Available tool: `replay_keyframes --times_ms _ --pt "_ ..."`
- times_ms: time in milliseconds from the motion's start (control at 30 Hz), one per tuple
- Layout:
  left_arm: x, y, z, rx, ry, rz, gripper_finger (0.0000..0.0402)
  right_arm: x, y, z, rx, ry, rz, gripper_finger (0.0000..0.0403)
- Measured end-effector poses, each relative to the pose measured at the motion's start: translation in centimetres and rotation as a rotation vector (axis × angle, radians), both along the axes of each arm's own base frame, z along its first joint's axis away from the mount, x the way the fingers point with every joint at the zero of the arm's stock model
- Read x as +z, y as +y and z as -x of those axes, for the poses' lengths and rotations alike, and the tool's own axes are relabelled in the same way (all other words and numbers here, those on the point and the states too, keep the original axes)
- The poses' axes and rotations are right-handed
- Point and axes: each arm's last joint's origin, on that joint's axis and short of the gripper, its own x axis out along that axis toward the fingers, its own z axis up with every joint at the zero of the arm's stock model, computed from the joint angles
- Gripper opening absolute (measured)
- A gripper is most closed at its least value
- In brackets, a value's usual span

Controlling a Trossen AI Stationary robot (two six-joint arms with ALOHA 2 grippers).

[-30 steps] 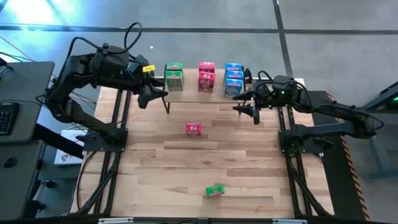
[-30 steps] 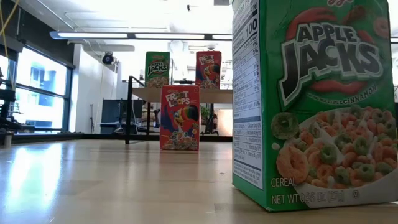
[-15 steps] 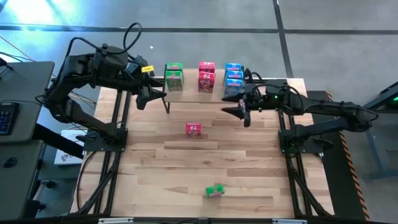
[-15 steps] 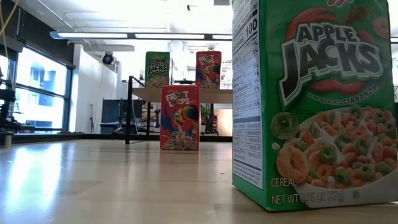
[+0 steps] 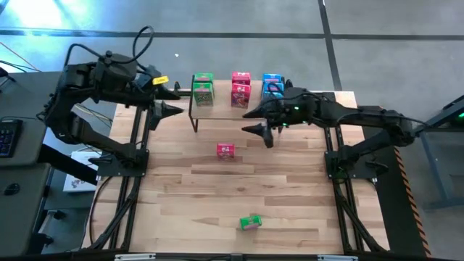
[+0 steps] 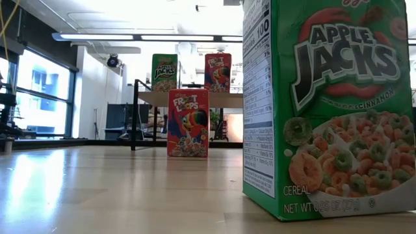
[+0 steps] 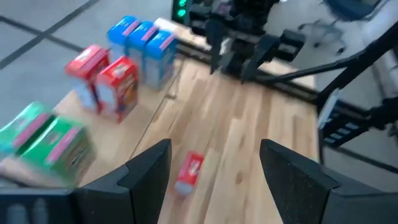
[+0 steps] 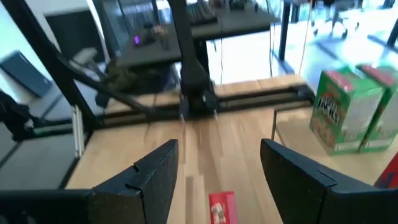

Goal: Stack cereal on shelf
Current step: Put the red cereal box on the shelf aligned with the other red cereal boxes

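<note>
The shelf [image 5: 222, 100] stands at the table's far edge. On its top board stand green [image 5: 203, 88], red-pink [image 5: 241, 87] and blue [image 5: 272, 84] cereal boxes in rows. One red-pink box [image 5: 225, 150] stands upright on the table in front of the shelf, and a green box [image 5: 251, 222] stands near the front edge. My left gripper [image 5: 172, 101] hovers open at the shelf's left end. My right gripper [image 5: 251, 122] hovers open in front of the shelf, right of the red-pink box. Both wrist views show that box [image 7: 189, 172] [image 8: 222, 206] beyond open fingers.
Black frame posts [image 5: 142, 138] [image 5: 332, 145] rise at both sides of the table. In the low view the green box [image 6: 331, 110] fills the right side; the red-pink box [image 6: 188, 122] stands before the shelf [image 6: 188, 99]. Bare wood lies between the two loose boxes.
My right gripper has travelled toward the table's left edge along the front of the shelf, staying open and rising slightly. My left gripper has drawn back a little toward the left edge and rolled somewhat. No box has moved.
</note>
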Motion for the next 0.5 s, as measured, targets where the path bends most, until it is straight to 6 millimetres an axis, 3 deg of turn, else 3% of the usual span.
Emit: replay_keyframes --times_ms 267,500 --pt "-0.2 -0.3 4.0 0.076 0.052 -0.045 0.0237 -1.8 0.7 -3.6 0.057 0.121 0.049 0.0220" --pt "-0.8 -0.7 6.1 0.086 0.044 -0.039 0.0237 -4.5 1.1 -5.8 0.043 0.211 0.064 0.0220"
